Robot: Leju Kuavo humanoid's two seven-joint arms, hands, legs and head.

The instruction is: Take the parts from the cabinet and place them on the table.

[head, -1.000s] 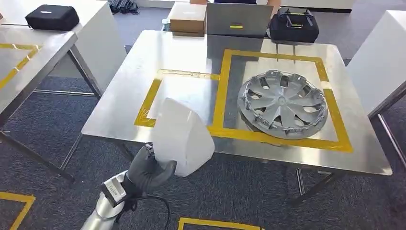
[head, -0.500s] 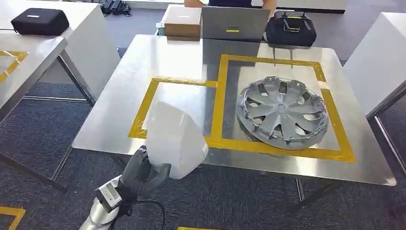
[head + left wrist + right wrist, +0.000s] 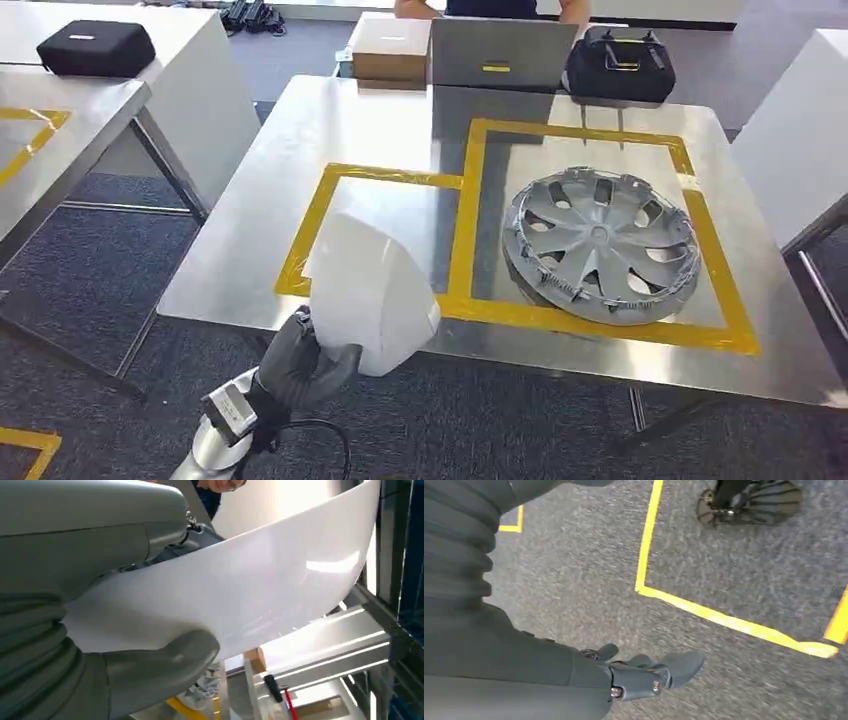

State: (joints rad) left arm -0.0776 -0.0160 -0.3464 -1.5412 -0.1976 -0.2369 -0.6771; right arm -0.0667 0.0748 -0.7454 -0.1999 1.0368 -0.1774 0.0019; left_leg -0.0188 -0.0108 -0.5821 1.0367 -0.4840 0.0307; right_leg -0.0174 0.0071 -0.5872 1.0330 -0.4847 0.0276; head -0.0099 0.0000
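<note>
Left hand (image 3: 303,362) grips the white part (image 3: 372,290) at the bench (image 3: 260,200)'s 7 o'clock edge. Right hand (image 3: 649,676) hangs released. Smooth shell could slip out, probably.

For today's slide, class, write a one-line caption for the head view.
Robot's left hand holds a white part at the near edge of a steel table, beside a silver hubcap in a yellow-taped square.

This looks like a robotics test lab or workshop hall set up for handling car parts. A steel-topped desk (image 3: 330,120) carries work zones outlined in yellow tape (image 3: 455,215), with a silver wheel cover (image 3: 600,243) lying inside one; more yellow lines (image 3: 646,535) mark the grey carpet floor (image 3: 90,270). Black equipment cases (image 3: 95,46), a cardboard box (image 3: 391,50) and further white and metal tables stand around it.
</note>
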